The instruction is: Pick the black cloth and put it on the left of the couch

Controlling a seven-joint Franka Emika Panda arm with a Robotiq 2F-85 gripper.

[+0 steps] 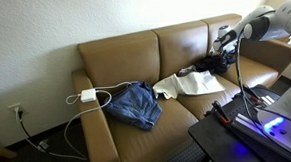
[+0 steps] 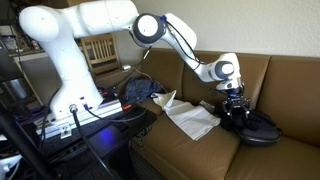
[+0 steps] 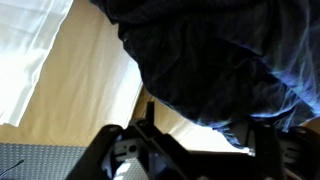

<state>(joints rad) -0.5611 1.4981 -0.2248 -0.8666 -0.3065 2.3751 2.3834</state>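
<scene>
The black cloth (image 1: pixel 211 65) lies crumpled on the right seat of the brown couch (image 1: pixel 124 52), also shown in an exterior view (image 2: pixel 256 129). My gripper (image 1: pixel 224 47) hangs right over it, fingers pointing down at its edge (image 2: pixel 235 106). In the wrist view the dark cloth (image 3: pixel 220 55) fills the top and right. My gripper (image 3: pixel 203 116) has its fingers spread wide apart, with the cloth's edge and bare couch seat between them. It is open and holds nothing.
A white cloth (image 1: pixel 191 84) lies beside the black one, also in the wrist view (image 3: pixel 25 50). Blue jeans (image 1: pixel 135 104) lie on the left seat. A white charger and cable (image 1: pixel 87 95) sit on the left armrest. A black stand (image 1: pixel 238 121) fronts the couch.
</scene>
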